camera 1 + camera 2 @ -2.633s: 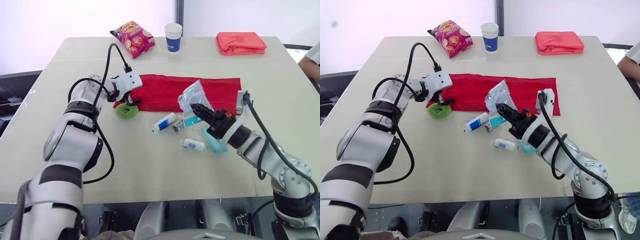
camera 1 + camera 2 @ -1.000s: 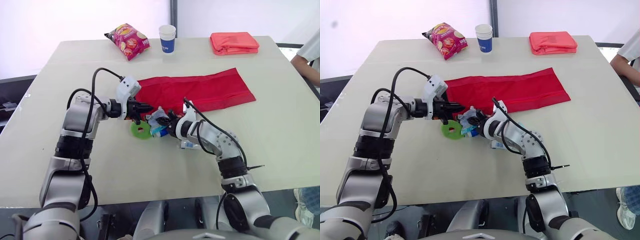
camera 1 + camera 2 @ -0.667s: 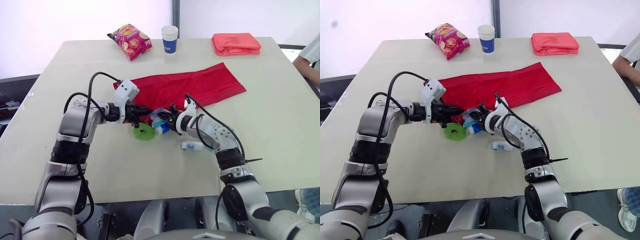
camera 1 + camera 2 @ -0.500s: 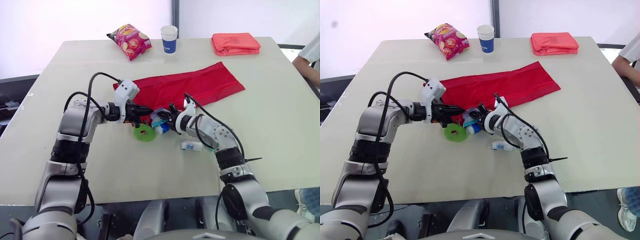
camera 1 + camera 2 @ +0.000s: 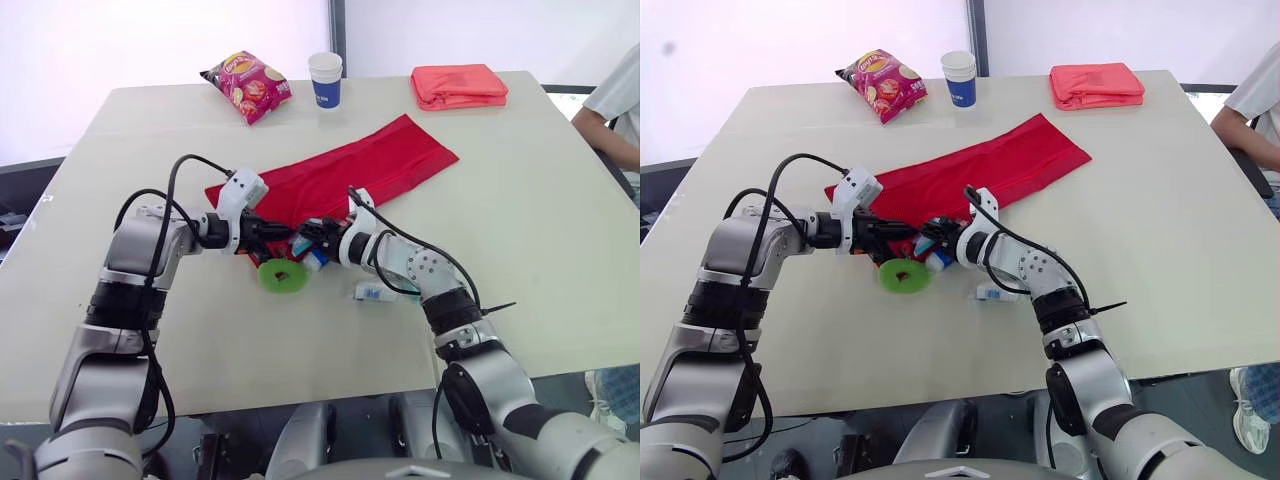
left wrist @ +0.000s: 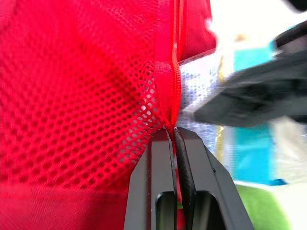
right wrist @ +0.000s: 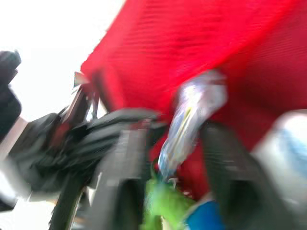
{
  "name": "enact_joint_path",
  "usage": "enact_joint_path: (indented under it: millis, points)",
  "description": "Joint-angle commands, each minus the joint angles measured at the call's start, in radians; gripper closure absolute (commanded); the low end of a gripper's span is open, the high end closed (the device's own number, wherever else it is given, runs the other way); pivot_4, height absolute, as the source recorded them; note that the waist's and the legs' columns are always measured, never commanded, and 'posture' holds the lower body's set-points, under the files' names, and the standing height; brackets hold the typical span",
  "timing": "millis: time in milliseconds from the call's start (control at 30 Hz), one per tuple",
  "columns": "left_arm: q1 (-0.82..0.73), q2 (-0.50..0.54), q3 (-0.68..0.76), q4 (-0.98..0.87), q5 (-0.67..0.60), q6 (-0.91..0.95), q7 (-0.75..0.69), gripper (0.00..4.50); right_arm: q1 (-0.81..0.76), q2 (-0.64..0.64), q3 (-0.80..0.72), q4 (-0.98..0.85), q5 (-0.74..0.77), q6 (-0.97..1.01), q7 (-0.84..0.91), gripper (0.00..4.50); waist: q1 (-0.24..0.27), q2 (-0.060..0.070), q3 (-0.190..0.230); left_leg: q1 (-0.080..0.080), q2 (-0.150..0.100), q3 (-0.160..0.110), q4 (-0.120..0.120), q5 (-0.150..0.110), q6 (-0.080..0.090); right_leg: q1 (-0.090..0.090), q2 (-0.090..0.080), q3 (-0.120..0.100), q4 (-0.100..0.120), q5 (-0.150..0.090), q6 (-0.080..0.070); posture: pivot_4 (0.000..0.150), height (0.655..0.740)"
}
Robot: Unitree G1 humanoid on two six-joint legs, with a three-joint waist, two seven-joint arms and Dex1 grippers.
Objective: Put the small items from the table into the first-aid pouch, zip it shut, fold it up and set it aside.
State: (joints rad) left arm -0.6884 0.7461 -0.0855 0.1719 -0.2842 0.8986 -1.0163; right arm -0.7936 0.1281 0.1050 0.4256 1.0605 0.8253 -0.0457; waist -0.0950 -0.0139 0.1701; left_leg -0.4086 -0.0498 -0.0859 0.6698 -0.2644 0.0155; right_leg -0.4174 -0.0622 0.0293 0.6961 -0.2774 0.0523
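Long red fabric first-aid pouch (image 5: 372,165) lies flat and slanted mid-desk (image 5: 540,230), open end toward the grippers. What is inside cannot be told. Left gripper (image 5: 274,228) fingers (image 6: 162,143) are pressed together, pinching the pouch's red mesh edge at the opening. Right gripper (image 5: 318,232) sits just beside it, fingers (image 7: 125,158) set apart, releasing a crumpled clear plastic packet (image 7: 192,115) at the pouch mouth. Green round ring (image 5: 283,276), blue-and-white tube (image 5: 313,260) and small white bottle (image 5: 374,292) lie on the desk near the grippers, outside the pouch.
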Motion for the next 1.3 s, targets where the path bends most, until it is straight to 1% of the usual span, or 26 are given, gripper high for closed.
enact_joint_path:
  millis: [33,133,267,333,367,400,467,533,600,733,800,900,933,967,1000,1067,1233,1300]
  points:
    - [-0.023,0.014,-0.003,0.034,0.017,-0.038,0.0,4.5,-0.004,-0.078,0.096,-0.187,-0.118,0.09,0.079,1.93,0.001,0.0,0.0,-0.001,0.0,0.0,0.0,0.0,0.0,-0.001,0.0,0.0,0.0,0.0,0.0,0.15,0.74]
    - [-0.031,0.014,-0.01,0.048,0.022,-0.058,-0.004,4.5,0.014,-0.121,0.109,-0.287,-0.159,0.139,0.102,1.93,0.007,0.0,0.0,-0.006,-0.001,-0.002,0.002,0.0,0.0,-0.003,-0.001,-0.001,-0.001,0.0,0.0,0.15,0.74]
    - [-0.042,0.003,-0.017,0.044,0.025,-0.067,0.001,4.5,0.029,-0.211,0.187,-0.404,-0.284,0.149,0.163,1.93,0.007,0.0,0.0,-0.006,-0.001,-0.001,0.002,0.0,0.0,-0.004,-0.001,-0.001,0.0,0.0,0.0,0.15,0.74]
    - [-0.039,0.005,-0.019,0.035,0.026,-0.069,0.0,4.5,0.038,-0.251,0.193,-0.471,-0.308,0.153,0.197,2.43,0.008,0.0,0.0,-0.006,-0.001,-0.001,0.002,0.0,0.0,-0.005,-0.001,-0.001,0.0,0.0,0.0,0.15,0.74]
    - [-0.037,0.005,-0.02,0.031,0.027,-0.07,0.0,4.5,0.04,-0.267,0.178,-0.509,-0.294,0.174,0.218,2.55,0.009,0.0,0.0,-0.006,-0.001,-0.001,0.002,0.0,0.0,-0.005,-0.001,-0.001,0.0,0.0,0.0,0.15,0.74]
    - [-0.036,0.006,-0.021,0.029,0.028,-0.072,0.0,4.5,0.039,-0.278,0.166,-0.537,-0.286,0.189,0.235,3.06,0.009,0.0,0.0,-0.006,-0.001,-0.001,0.002,0.0,0.0,-0.005,-0.001,-0.001,0.0,0.0,0.0,0.15,0.74]
    - [-0.037,0.003,-0.023,0.027,0.03,-0.072,0.004,4.5,0.026,-0.272,0.142,-0.541,-0.285,0.214,0.243,3.7,0.01,0.0,0.0,-0.006,-0.001,-0.001,0.002,0.0,0.0,-0.005,-0.001,-0.001,0.0,0.0,0.0,0.15,0.74]
    - [-0.039,-0.001,-0.023,0.023,0.029,-0.069,0.008,4.5,0.017,-0.25,0.137,-0.509,-0.307,0.222,0.246,4.46,0.01,0.0,0.0,-0.006,-0.001,-0.001,0.002,0.0,0.0,-0.005,-0.001,-0.001,0.0,0.0,0.0,0.15,0.74]
    - [-0.038,-0.003,-0.023,0.015,0.026,-0.064,0.012,4.5,0.017,-0.23,0.153,-0.475,-0.34,0.222,0.261,4.46,0.011,0.0,0.0,-0.006,-0.001,-0.001,0.002,0.0,0.0,-0.005,-0.001,-0.001,0.0,0.0,0.0,0.15,0.74]
    - [-0.034,-0.002,-0.02,0.001,0.02,-0.055,0.017,4.5,0.029,-0.155,0.116,-0.397,-0.362,0.223,0.256,4.46,0.014,0.0,0.0,-0.006,-0.001,-0.001,0.002,0.0,0.0,-0.005,-0.001,-0.001,0.0,0.0,0.0,0.15,0.74]
    - [-0.031,0.001,-0.017,-0.006,0.018,-0.051,0.02,4.5,0.028,-0.151,0.115,-0.397,-0.38,0.215,0.276,4.46,0.014,0.0,0.0,-0.006,-0.001,-0.001,0.002,0.0,0.0,-0.005,-0.001,-0.001,0.0,0.0,0.0,0.15,0.74]
    - [-0.026,0.005,-0.012,-0.014,0.014,-0.046,0.022,4.5,0.028,-0.158,0.107,-0.42,-0.384,0.224,0.306,3.74,0.02,0.0,0.0,-0.006,-0.001,-0.001,0.002,0.0,0.0,-0.004,-0.002,-0.001,0.0,0.0,0.0,0.15,0.74]
    - [-0.024,0.006,-0.011,-0.017,0.013,-0.045,0.022,4.5,0.028,-0.162,0.109,-0.424,-0.389,0.227,0.312,3.26,0.023,0.0,0.0,-0.006,-0.001,-0.001,0.002,0.0,0.0,-0.004,-0.002,-0.001,0.0,0.0,0.0,0.15,0.74]
    - [-0.022,0.006,-0.01,-0.02,0.011,-0.043,0.023,4.5,0.029,-0.166,0.113,-0.426,-0.399,0.227,0.318,2.98,0.023,0.0,0.0,-0.006,-0.001,-0.001,0.002,0.0,0.0,-0.004,-0.002,-0.001,0.0,0.0,0.0,0.15,0.74]
    - [-0.021,0.005,-0.009,-0.023,0.01,-0.041,0.025,4.5,0.03,-0.172,0.123,-0.424,-0.415,0.223,0.325,2.51,0.023,0.0,0.0,-0.006,-0.001,-0.001,0.002,0.0,0.0,-0.004,-0.002,-0.001,0.0,0.0,0.0,0.15,0.74]
    - [-0.018,0.004,-0.007,-0.03,0.007,-0.037,0.027,4.5,0.029,-0.197,0.168,-0.422,-0.461,0.207,0.351,2.51,0.023,0.0,0.0,-0.006,-0.001,-0.001,0.002,0.0,0.0,-0.005,-0.001,-0.001,0.0,0.0,0.0,0.15,0.74]
    - [-0.018,0.0,-0.004,-0.039,-0.001,-0.031,0.035,4.5,0.017,-0.203,0.219,-0.396,-0.541,0.169,0.399,2.51,0.023,0.0,0.0,-0.006,-0.001,-0.001,0.002,0.0,0.0,-0.005,-0.001,-0.001,0.0,0.0,0.0,0.15,0.74]
    - [-0.018,-0.003,-0.004,-0.042,-0.004,-0.029,0.039,4.5,0.004,-0.21,0.255,-0.373,-0.595,0.132,0.416,2.99,0.024,0.0,0.0,-0.006,-0.001,-0.001,0.002,0.0,0.0,-0.005,-0.001,-0.001,0.0,0.0,0.0,0.15,0.74]
